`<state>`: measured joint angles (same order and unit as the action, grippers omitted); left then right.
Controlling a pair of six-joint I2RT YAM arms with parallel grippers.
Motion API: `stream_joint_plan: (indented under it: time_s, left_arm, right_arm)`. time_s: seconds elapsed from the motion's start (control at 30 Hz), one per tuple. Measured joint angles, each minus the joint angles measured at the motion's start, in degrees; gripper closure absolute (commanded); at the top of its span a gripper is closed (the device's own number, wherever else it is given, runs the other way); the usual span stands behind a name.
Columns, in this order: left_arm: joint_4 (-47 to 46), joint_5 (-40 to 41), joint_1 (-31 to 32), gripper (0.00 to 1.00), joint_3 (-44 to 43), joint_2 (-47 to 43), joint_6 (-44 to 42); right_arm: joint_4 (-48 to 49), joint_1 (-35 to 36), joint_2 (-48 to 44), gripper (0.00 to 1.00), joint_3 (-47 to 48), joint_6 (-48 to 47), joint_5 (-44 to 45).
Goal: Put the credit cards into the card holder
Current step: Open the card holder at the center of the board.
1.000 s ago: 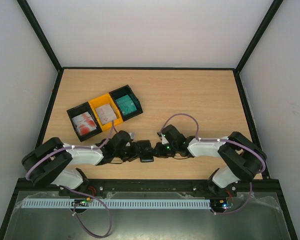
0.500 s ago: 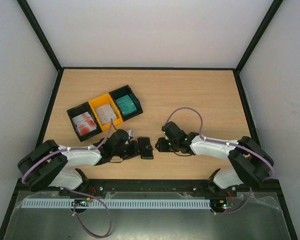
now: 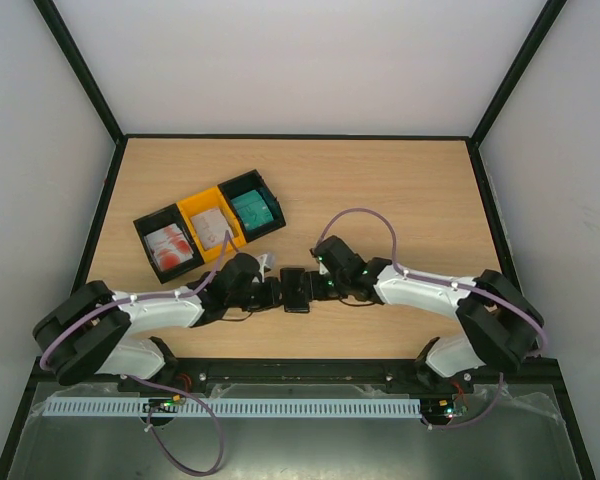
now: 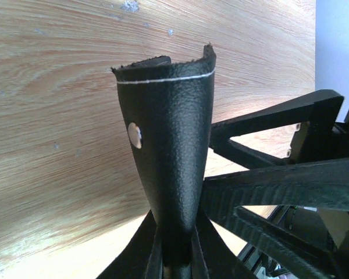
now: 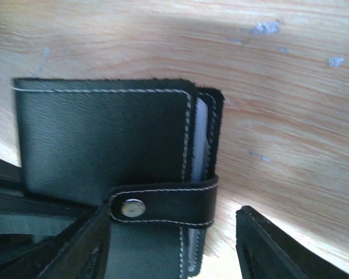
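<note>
— On the wooden table (image 3: 400, 190), what is largest?

— Both arms. The left arm (image 3: 160, 310) and the right arm (image 3: 425, 290) reach inward along the near edge and meet at the near middle.

— Next in size?

— Three open bins at the left, touching in a slanted row, well apart from the grippers. The near black bin (image 3: 143, 228) holds red-and-white cards (image 3: 170, 247). The yellow bin (image 3: 194, 206) holds grey-white cards (image 3: 214, 229). The far black bin (image 3: 242, 180) holds teal-green cards (image 3: 254, 209).

— State of the left gripper (image 3: 271, 293)?

— Clenched. Its wrist view shows the fingers (image 4: 205, 247) pinched on one end of the card holder (image 4: 168, 139), which stands edge-on away from them over the wood.

— And the right gripper (image 3: 321, 285)?

— Released. Its wrist view shows the jaws standing wide; one finger is well clear of the holder with bare wood between, and the other sits at the holder's cover. No grip is seen.

— Where is the card holder?

— At the near middle of the table, between the two grippers, the left gripper at its left end and the right gripper just beside its right end. Whether it rests on the wood cannot be told.

— Its condition?

— Black, white-stitched and folded shut. The strap (image 5: 163, 204) wraps over the open edge, and the metal snap (image 5: 132, 207) is fastened. Pale leaves show between the covers at that edge.

— Any card in either gripper?

— All the cards seen lie in the bins.
</note>
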<state>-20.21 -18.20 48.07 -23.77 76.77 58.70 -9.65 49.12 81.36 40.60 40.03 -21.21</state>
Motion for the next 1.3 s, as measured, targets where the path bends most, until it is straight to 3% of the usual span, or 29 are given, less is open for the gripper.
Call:
stream_joint_plan:
  time_s: [0.27, 0.43, 0.57, 0.8, 1.1, 1.3]
  left_arm:
    - [1.84, 0.48, 0.00, 0.97, -0.07, -0.20, -1.33]
    - [1.77, 0.42, -0.15, 0.98, -0.48, -2.29, -1.70]
    - [1.66, 0.39, -0.17, 0.98, -0.94, -3.39, -1.90]
    - [1.84, 0.44, -0.26, 0.97, -0.96, -3.39, -2.49]
    - [1.84, 0.11, -0.26, 0.97, -1.16, -3.26, -5.84]
    - [2.58, 0.33, -0.55, 0.98, -1.57, -3.26, -8.35]
  right_arm:
    - [-1.81, 0.92, 2.58, 0.53, 0.52, -0.37, 3.56]
    - [-8.46, 0.83, 4.39, 0.56, 0.83, 0.83, 16.70]
    - [-11.50, 0.70, 3.58, 0.52, 1.25, 1.62, 22.38]
    - [-7.58, 0.72, -2.56, 0.48, 2.16, 1.62, 14.75]
    - [-3.28, 0.72, -2.38, 0.46, 3.21, 2.91, 4.90]
    - [-3.32, 0.76, 0.17, 0.47, 4.96, 3.32, 3.98]
